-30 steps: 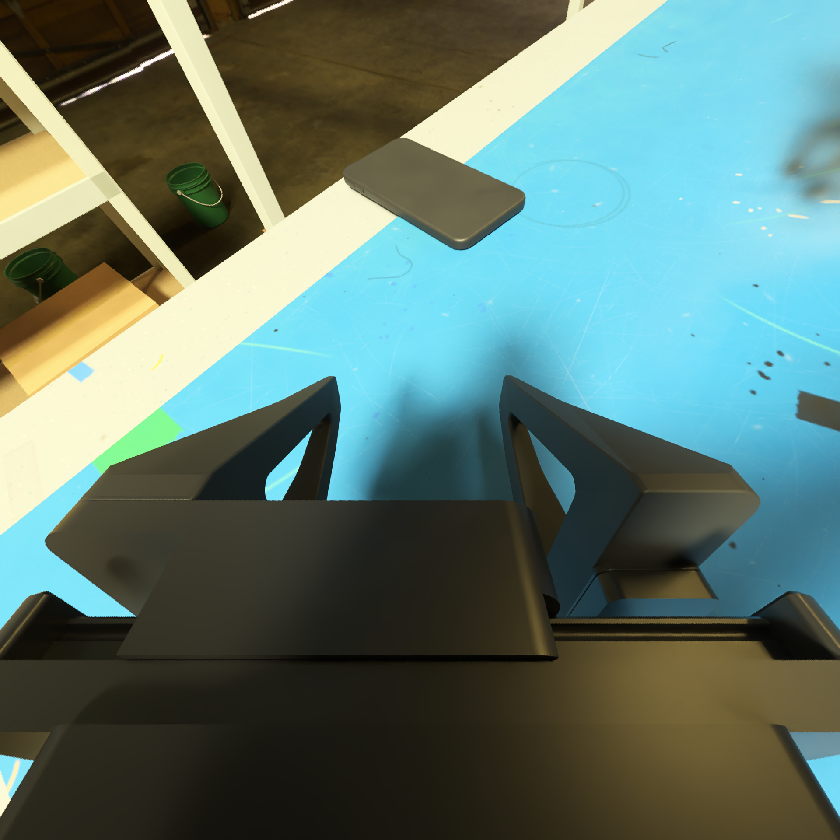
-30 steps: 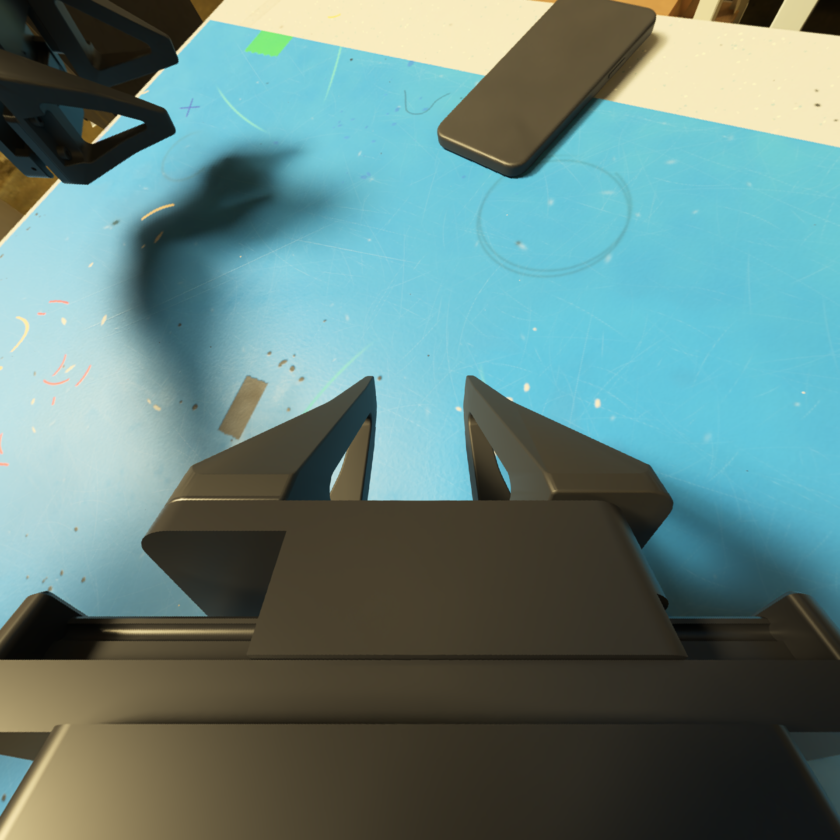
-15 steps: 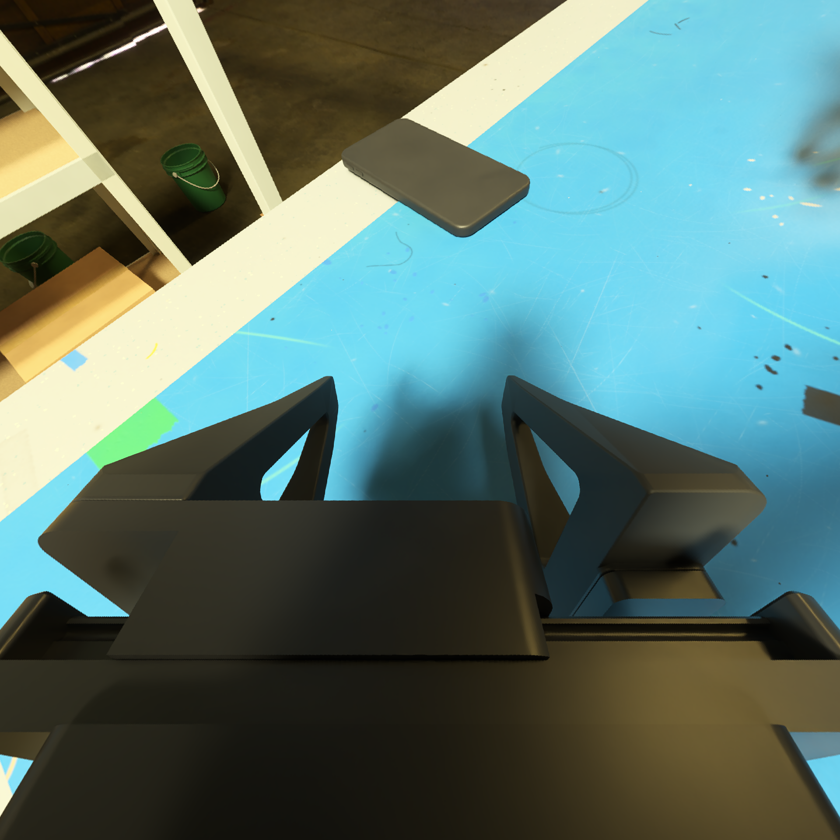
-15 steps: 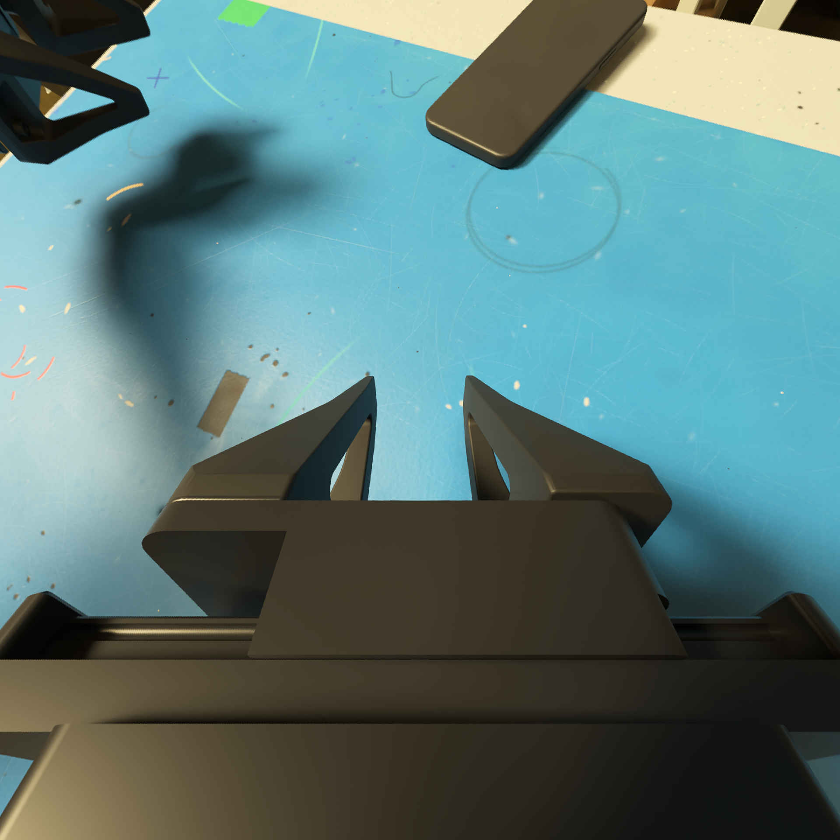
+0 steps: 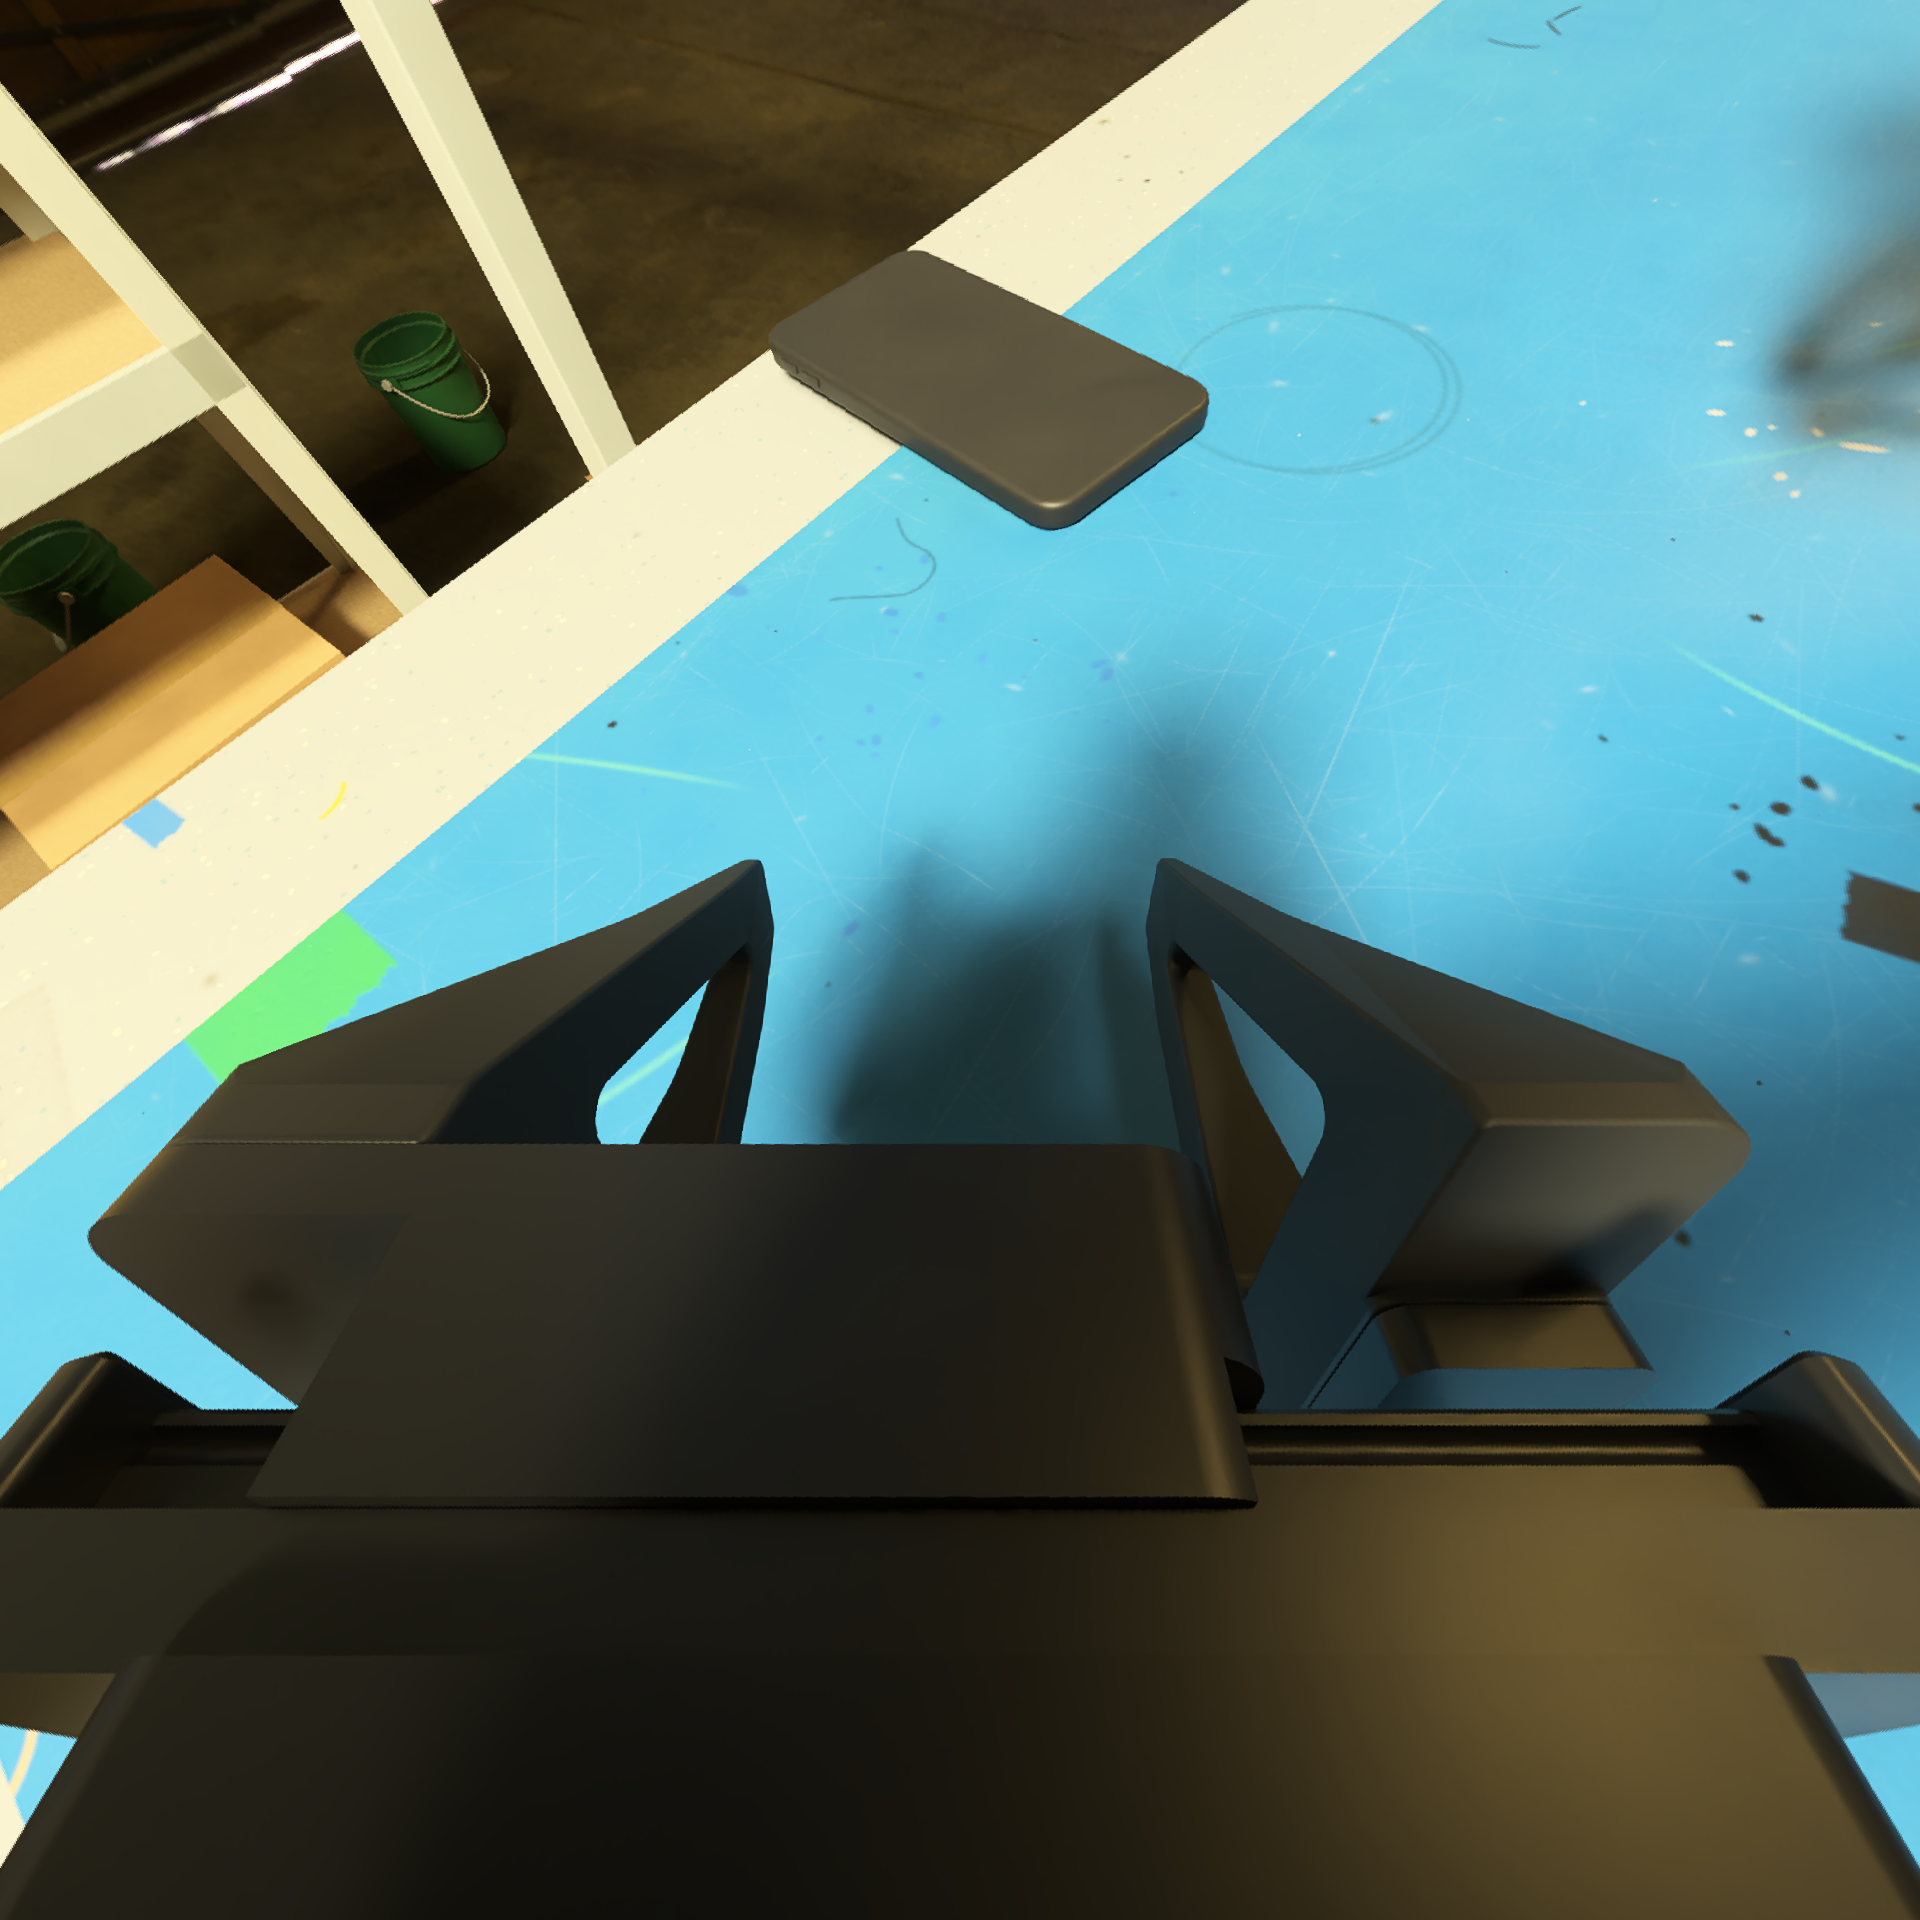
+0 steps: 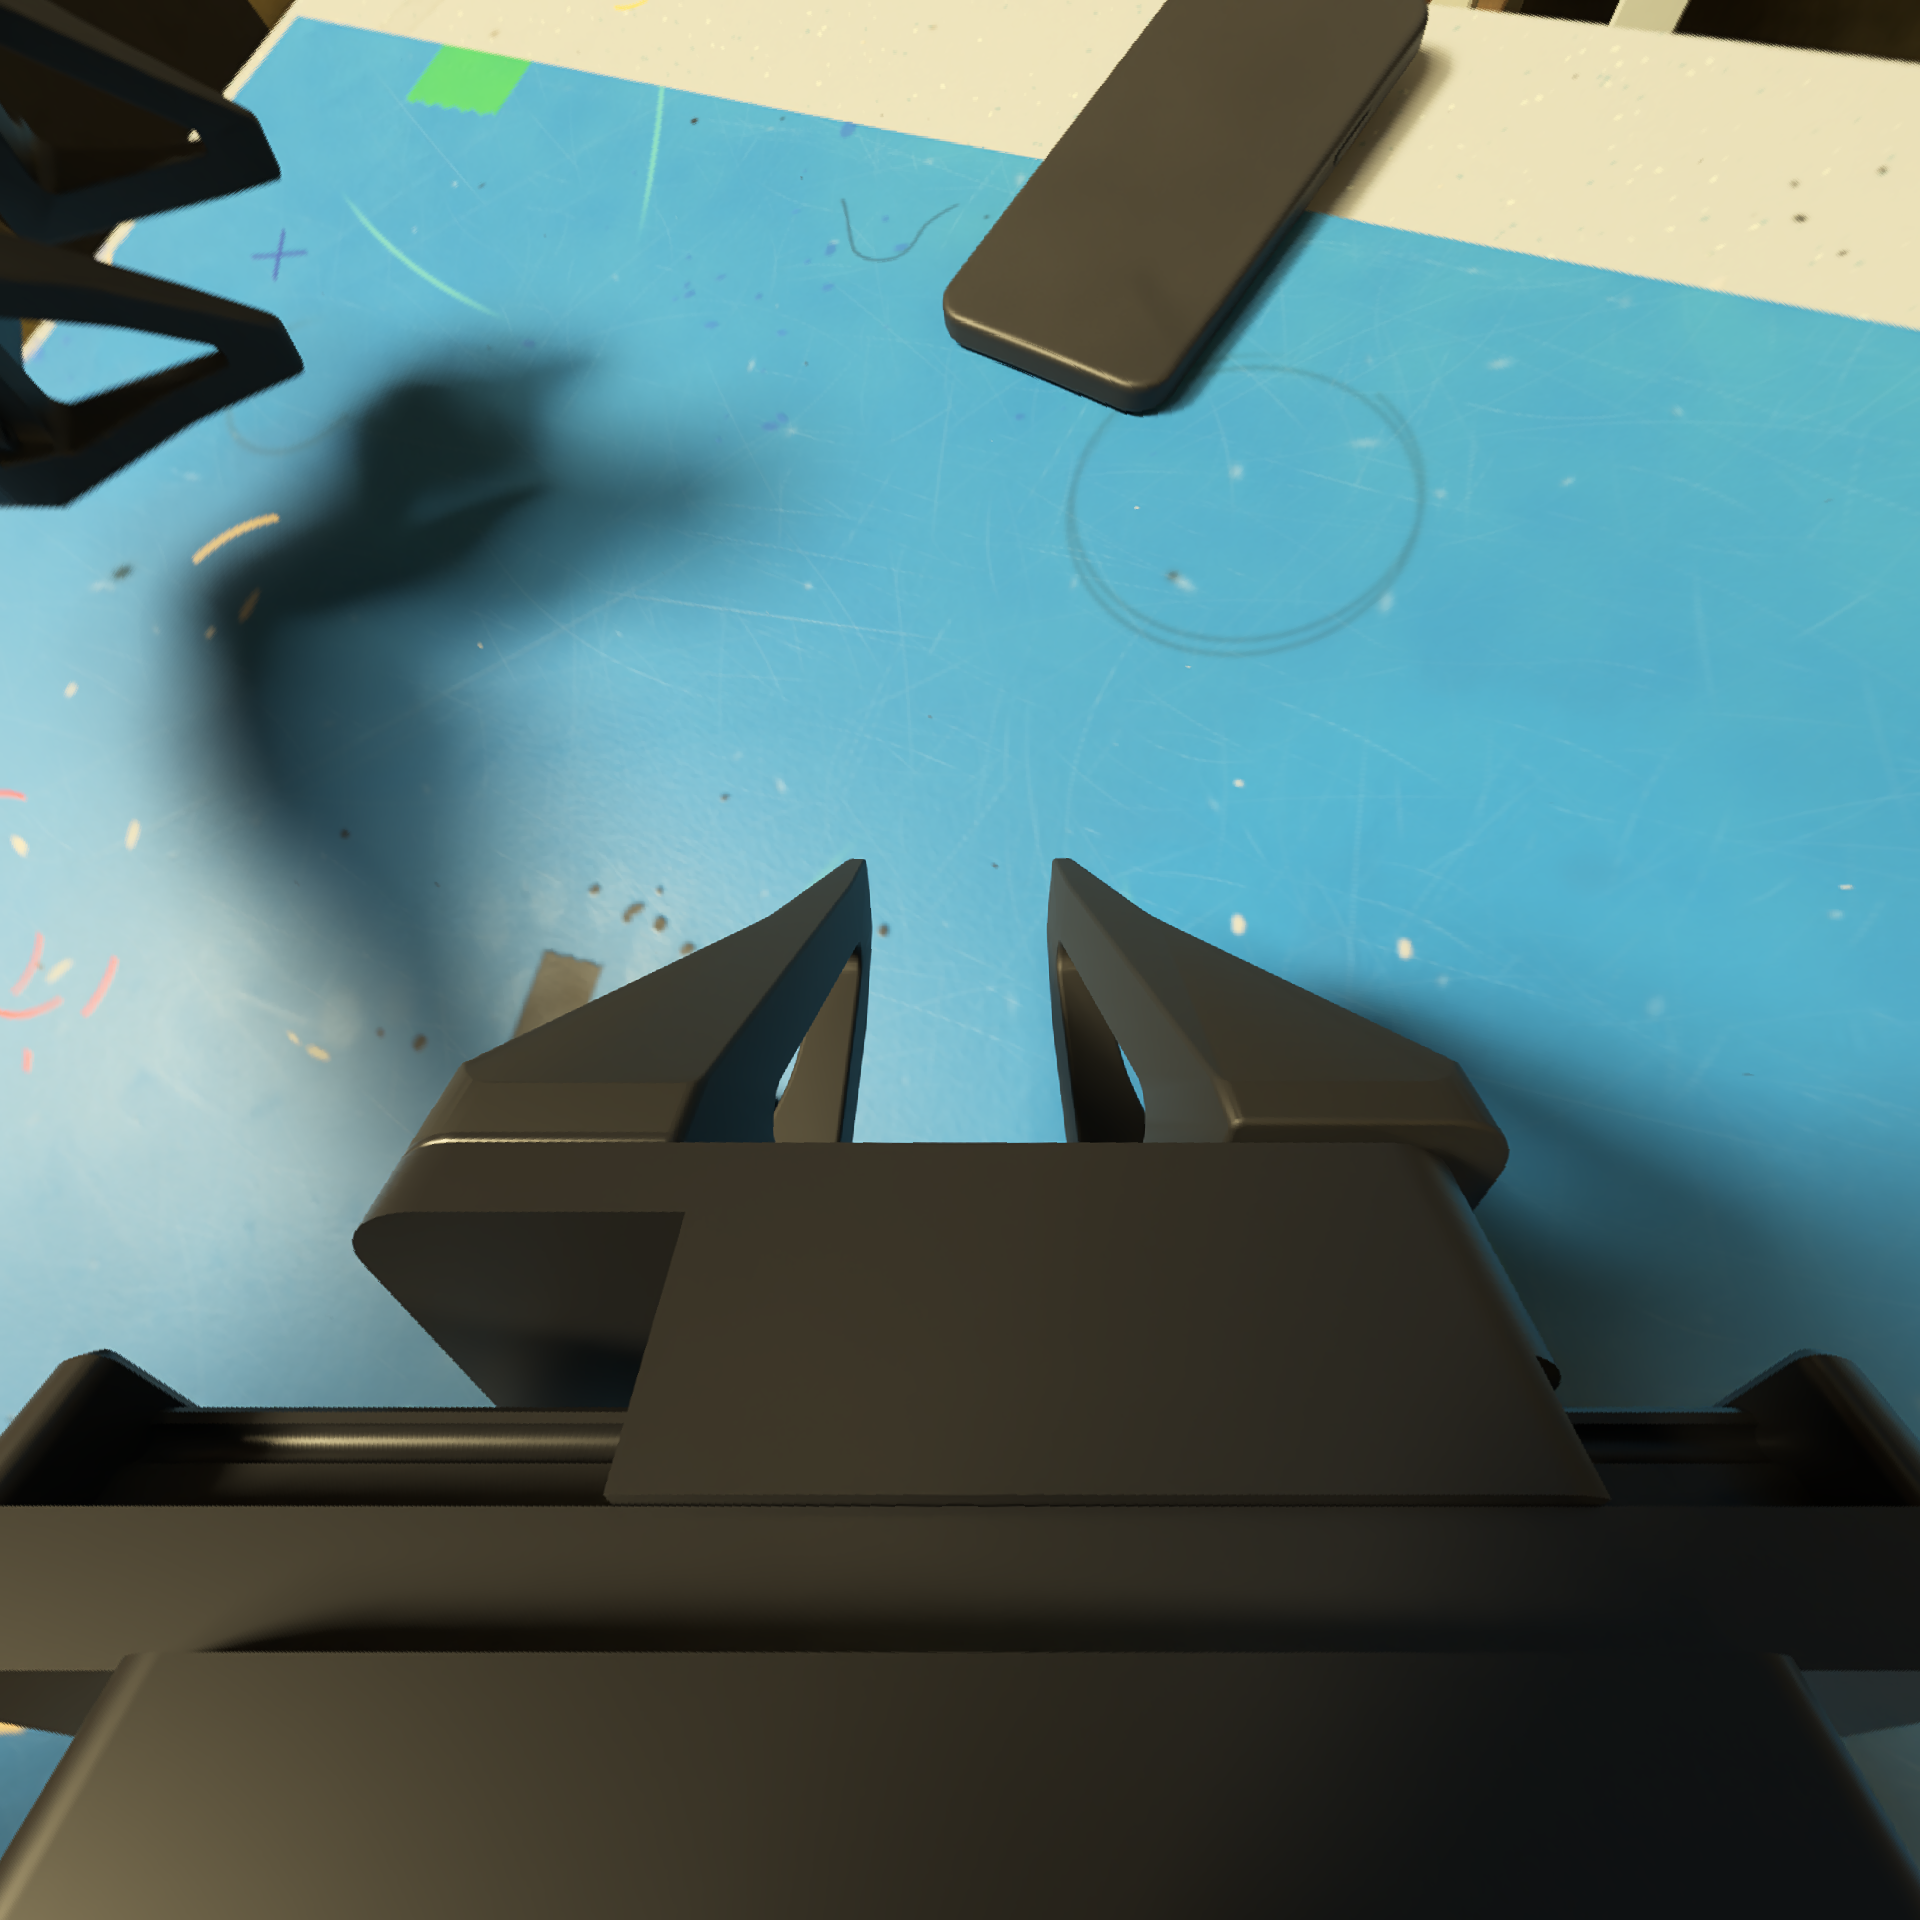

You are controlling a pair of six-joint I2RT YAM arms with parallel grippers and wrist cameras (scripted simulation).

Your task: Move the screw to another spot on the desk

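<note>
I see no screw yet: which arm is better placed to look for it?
Right, tentatively: no screw shows in either view. Both are open and empty, but the right gripper hangs over the middle of the mat, the left gripper near its edge.

Screw not discernible in either view; desk [image 5: 1455, 644] flat, w/ scratched blue top, cream edge.

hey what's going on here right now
Two robot arms hover over a scuffed blue desk mat, and neither is handling anything. The left tool and the right tool are both open and empty. A flat dark grey phone-shaped slab lies half on the mat, half on the cream desk edge. No screw shows in either view.
</note>
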